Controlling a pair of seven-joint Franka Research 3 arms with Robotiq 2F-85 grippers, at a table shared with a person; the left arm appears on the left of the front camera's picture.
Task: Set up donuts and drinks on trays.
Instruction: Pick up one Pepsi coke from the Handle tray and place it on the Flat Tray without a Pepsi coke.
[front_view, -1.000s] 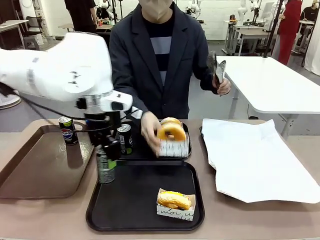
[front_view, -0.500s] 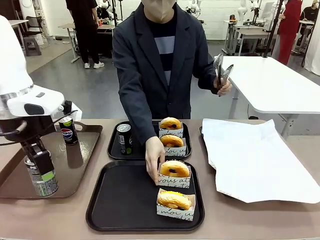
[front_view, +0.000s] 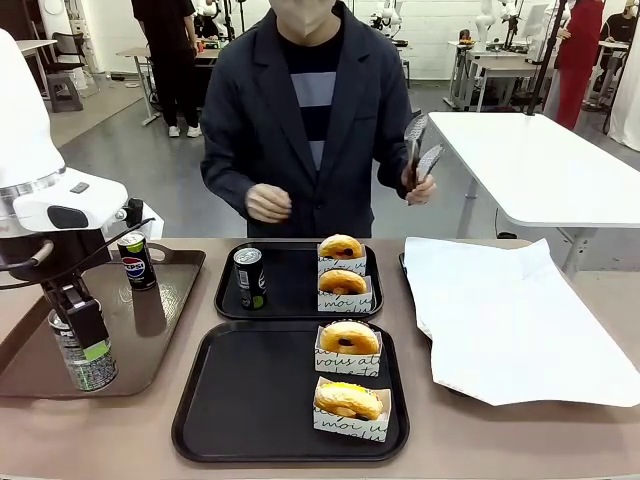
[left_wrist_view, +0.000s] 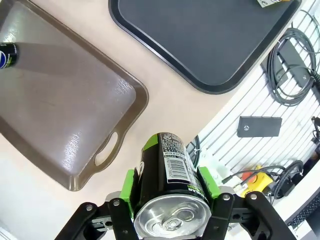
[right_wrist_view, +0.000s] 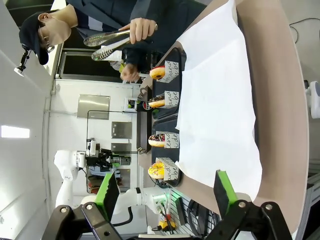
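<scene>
A green-marked can (front_view: 85, 358) is hanging over the brown tray (front_view: 30, 340), clamped in the left gripper (left_wrist_view: 167, 192), probably headed for the near black tray (front_view: 250, 400), which is holding two donuts (front_view: 348, 368) but no drink. The right gripper (right_wrist_view: 165, 192) is waiting with its jaws spread and empty, off to the near side of the white paper sheet (right_wrist_view: 220, 110) on the worktop (front_view: 140, 440).

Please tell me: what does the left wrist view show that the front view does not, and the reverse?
Left wrist view: the silver top of the can held between the left tool's green pads, and cables beside the table. Front view: the person holding tongs, four donuts, and a second can on the far black tray. Both: the held can, the brown tray, the Pepsi can and the near black tray.
</scene>
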